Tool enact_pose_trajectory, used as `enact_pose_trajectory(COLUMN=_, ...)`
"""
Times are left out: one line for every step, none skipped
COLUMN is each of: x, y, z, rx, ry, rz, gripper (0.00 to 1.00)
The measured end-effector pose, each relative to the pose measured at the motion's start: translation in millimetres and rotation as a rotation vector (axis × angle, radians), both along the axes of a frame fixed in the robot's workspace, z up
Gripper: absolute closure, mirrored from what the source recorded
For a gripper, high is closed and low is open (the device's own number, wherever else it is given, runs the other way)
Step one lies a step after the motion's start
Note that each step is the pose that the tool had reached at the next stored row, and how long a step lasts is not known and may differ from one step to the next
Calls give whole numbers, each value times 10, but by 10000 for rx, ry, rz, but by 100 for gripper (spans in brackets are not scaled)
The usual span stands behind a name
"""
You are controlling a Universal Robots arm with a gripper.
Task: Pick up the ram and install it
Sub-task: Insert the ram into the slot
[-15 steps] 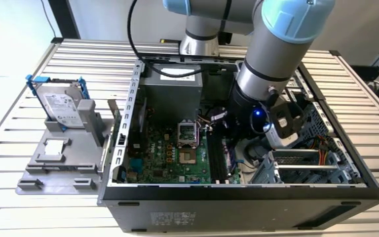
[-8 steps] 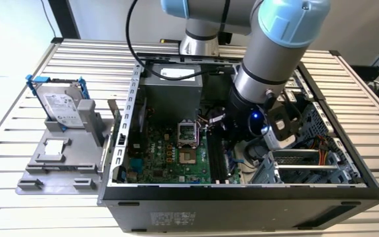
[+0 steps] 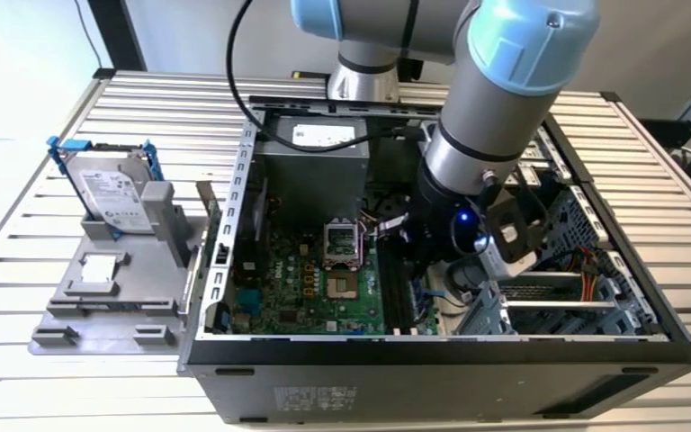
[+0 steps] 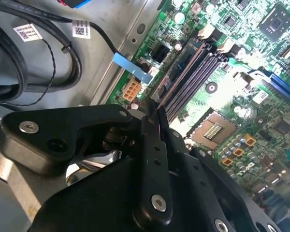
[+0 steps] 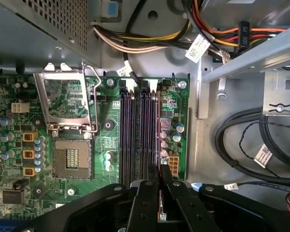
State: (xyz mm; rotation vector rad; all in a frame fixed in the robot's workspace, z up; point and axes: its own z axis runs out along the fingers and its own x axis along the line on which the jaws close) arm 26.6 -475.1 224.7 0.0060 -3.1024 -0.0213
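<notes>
My gripper [image 5: 159, 176] is low inside the open computer case [image 3: 442, 351], over the motherboard [image 3: 309, 288]. Its two black fingers [image 5: 146, 198] are shut on the ram [image 5: 158, 130], a thin dark stick seen edge-on. The ram runs along the outermost of the long black memory slots [image 5: 135, 130], on the side away from the processor socket [image 5: 72, 157]. I cannot tell whether it is seated in that slot or just above it. In the second wrist view the ram [image 4: 181, 65] reaches from the gripper [image 4: 153, 108] to the slot latches [image 4: 208, 31]. The exterior view has the arm's wrist [image 3: 442, 225] covering the fingers.
Black cables [image 5: 241, 140] and bundled power wires [image 5: 150, 41] lie close beside the slots. The open socket frame [image 5: 65, 96] stands up next to them. On the exterior view's left, a grey fixture [image 3: 105, 306] holds a silver hard drive [image 3: 112, 193] and a small silver plate [image 3: 100, 267].
</notes>
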Motion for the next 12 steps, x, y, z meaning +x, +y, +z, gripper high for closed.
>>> enact_pose_trajectory(x=-2, y=1, z=-7, rx=3, ry=-1, rz=12, gripper=100)
enact_pose_trajectory(x=-5, y=0, z=-13, rx=1, ry=-1, rz=26, gripper=100)
enact_pose_trajectory(x=-7, y=0, z=-16, rx=-1, ry=0, rz=37, gripper=100)
enact_pose_trajectory(x=-11, y=-2, z=-19, rx=-2, ry=0, rz=49, gripper=100)
enact_pose_trajectory(x=-14, y=-3, z=-22, rx=0, ry=0, rz=61, gripper=100)
enact_pose_trajectory(x=-17, y=-4, z=-23, rx=-3, ry=0, rz=74, gripper=100)
enact_pose_trajectory(x=-18, y=-4, z=-26, rx=-2, ry=0, rz=87, gripper=100)
enact_pose_trajectory(x=-18, y=-4, z=-32, rx=-2, ry=0, rz=96, gripper=100)
enact_pose_trajectory(x=-18, y=-4, z=-43, rx=-2, ry=0, rz=97, gripper=100)
enact_pose_trajectory(x=-19, y=-5, z=-54, rx=-10, ry=1, rz=96, gripper=100)
enact_pose_trajectory(x=-19, y=-5, z=-63, rx=-11, ry=1, rz=96, gripper=100)
enact_pose_trajectory(x=-19, y=-5, z=-68, rx=-12, ry=1, rz=96, gripper=100)
